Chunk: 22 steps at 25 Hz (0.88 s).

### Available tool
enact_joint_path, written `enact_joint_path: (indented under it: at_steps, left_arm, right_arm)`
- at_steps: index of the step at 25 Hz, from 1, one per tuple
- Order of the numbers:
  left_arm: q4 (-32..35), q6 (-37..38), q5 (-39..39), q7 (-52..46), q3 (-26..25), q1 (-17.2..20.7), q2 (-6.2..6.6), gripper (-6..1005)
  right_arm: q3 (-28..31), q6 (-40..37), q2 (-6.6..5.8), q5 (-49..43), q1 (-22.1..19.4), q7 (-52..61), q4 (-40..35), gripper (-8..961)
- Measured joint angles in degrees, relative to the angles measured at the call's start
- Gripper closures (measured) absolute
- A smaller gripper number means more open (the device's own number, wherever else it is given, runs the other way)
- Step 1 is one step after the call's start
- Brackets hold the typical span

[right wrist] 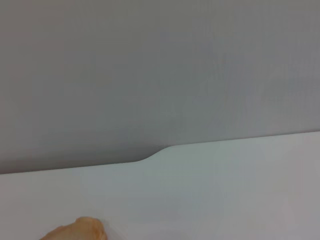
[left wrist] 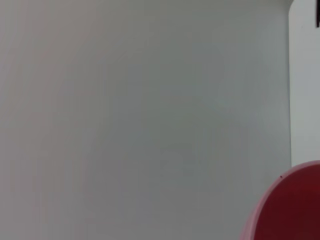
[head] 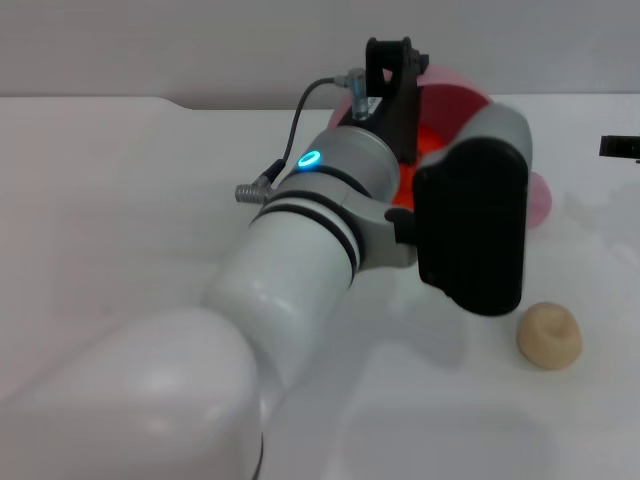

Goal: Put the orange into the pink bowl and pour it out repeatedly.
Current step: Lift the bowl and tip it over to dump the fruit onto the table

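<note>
In the head view, the left arm (head: 300, 260) reached across the white table (head: 120, 200) w/ its left gripper (head: 392, 75) at the pink bowl (head: 455, 105); finger state: cannot tell. The orange (head: 425, 150) showed as a red-orange glow just below the gripper, inside the bowl. A tan lump (head: 549, 336) lay nearer the robot, well apart. Right gripper (head: 620, 146): only a dark edge visible, far right.
Left wrist view: bowl rim (left wrist: 292, 207) at one corner.
Right wrist view: tan lump (right wrist: 77, 230) on table.
</note>
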Motion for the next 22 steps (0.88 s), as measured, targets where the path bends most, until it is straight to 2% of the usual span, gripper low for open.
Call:
enact_joint_path:
  at_steps: [6, 11, 16, 22]
  left_arm:
    - [-1.59, 0.94, 10.67, -5.92, 3.13, 1.89, 0.0, 957]
    - [-1.75, 1.07, 13.34, -5.67, 4.54, 2.69, 0.0, 957]
    - [-3.49, 1.1, 20.57, -5.46, 7.46, 3.82, 0.0, 957]
    - [-4.43, 1.18, 24.43, -5.03, 9.14, 4.28, 0.0, 957]
  right_arm:
    - [-0.03, 0.03, 0.0, 0.0, 0.16, 0.01, 0.16, 309]
    - [-0.03, 0.05, -0.07, 0.0, 0.28, 0.01, 0.19, 310]
    - [-0.03, 0.16, -0.09, 0.0, 0.37, 0.01, 0.2, 310]
    - [-0.18, 0.22, -0.17, 0.0, 0.54, -0.01, 0.2, 309]
